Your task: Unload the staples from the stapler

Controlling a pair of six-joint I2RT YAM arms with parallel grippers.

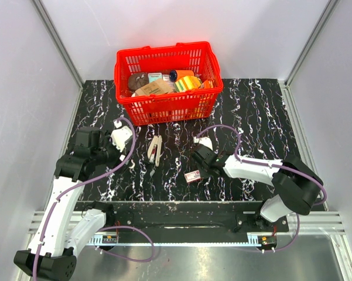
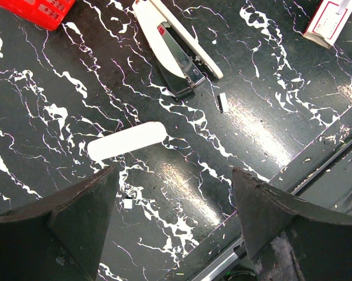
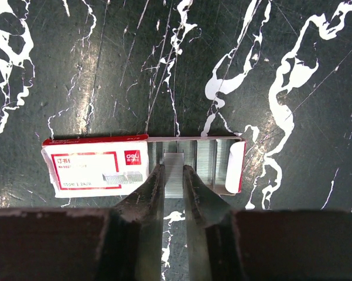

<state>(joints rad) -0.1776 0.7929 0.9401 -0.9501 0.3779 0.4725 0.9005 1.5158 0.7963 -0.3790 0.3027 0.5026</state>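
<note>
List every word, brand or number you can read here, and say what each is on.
"deli": white on red, on the staple box lid.
"订书": start of the box's title; the rest is blurred.
Small print under it: too blurred to read.
Stapler red tag, packages in the basket: too small to read.

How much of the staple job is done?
Done: the stapler lies open. In hand: the right gripper pinches a staple strip at the slid-open staple box. Left: letting it go there, probably; the left gripper hangs open, idle.

robot lab cell; white panel walls (image 1: pixel 181 26)
</note>
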